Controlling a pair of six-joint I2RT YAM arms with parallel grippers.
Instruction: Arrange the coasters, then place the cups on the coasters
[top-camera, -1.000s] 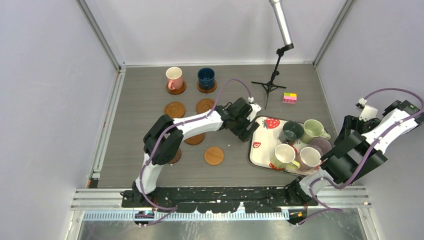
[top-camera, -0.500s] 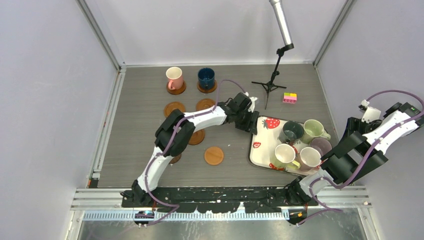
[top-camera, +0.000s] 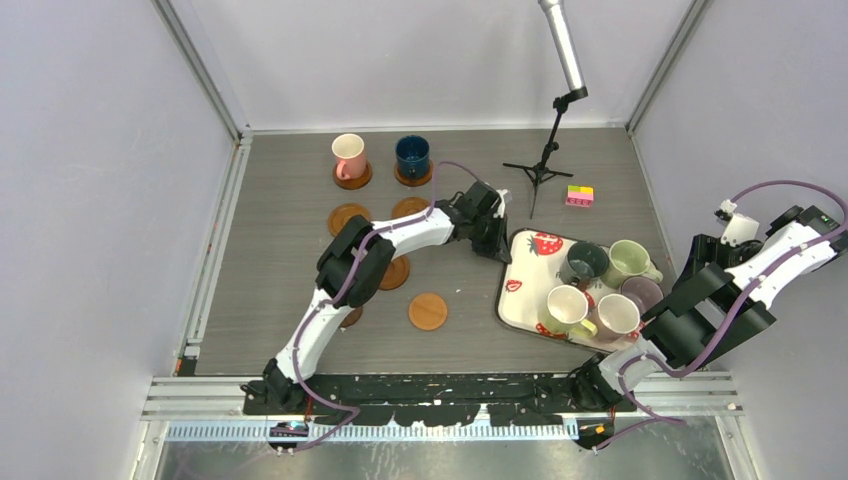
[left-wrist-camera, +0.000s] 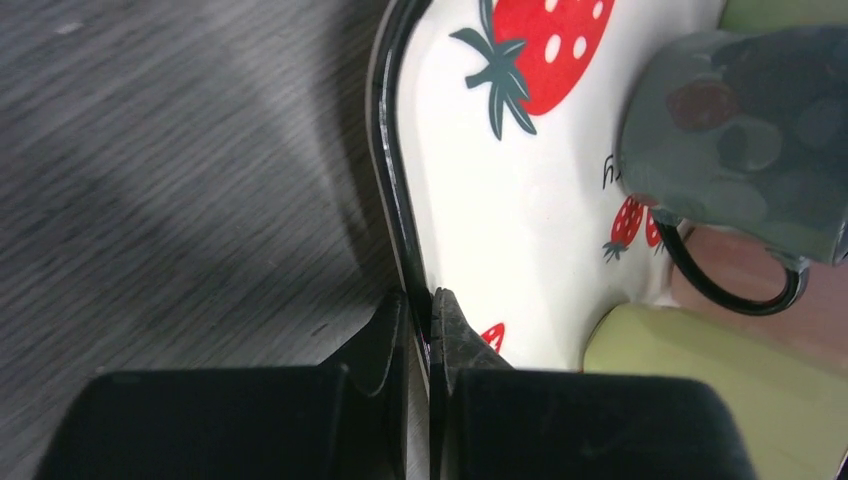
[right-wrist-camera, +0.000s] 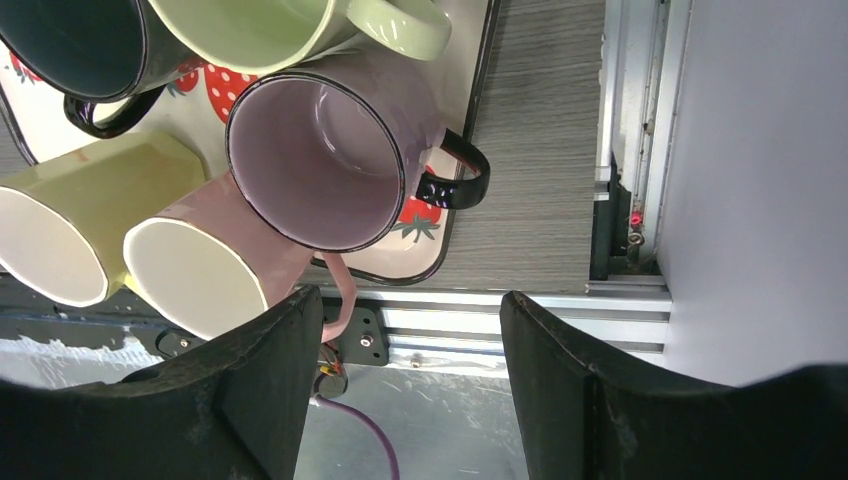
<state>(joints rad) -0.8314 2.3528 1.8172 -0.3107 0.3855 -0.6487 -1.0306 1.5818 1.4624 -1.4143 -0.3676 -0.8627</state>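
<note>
My left gripper (top-camera: 497, 245) (left-wrist-camera: 420, 305) is shut on the black rim at the left edge of the white strawberry tray (top-camera: 514, 300) (left-wrist-camera: 520, 200). On the tray stand the dark grey cup (top-camera: 583, 263) (left-wrist-camera: 740, 130), light green cup (top-camera: 627, 260), purple cup (top-camera: 640, 292) (right-wrist-camera: 320, 160), pale yellow cup (top-camera: 565, 310) and cream-pink cup (top-camera: 618, 315) (right-wrist-camera: 210, 270). A pink cup (top-camera: 348, 155) and a dark blue cup (top-camera: 412, 155) each sit on a coaster at the back. Bare coasters (top-camera: 348, 218) (top-camera: 428, 311) lie mid-table; others are partly under the left arm. My right gripper (right-wrist-camera: 410, 300) hangs open beside the tray's near right corner, holding nothing.
A black tripod stand (top-camera: 540, 170) rises just behind the tray. A small coloured block (top-camera: 579, 195) lies at the back right. Metal rails (top-camera: 215, 250) border the table on the left, and an aluminium beam (right-wrist-camera: 560, 310) runs along the near edge.
My left arm stretched out toward the tray's left edge and its jaws closed on the rim. The right arm has hardly moved.
</note>
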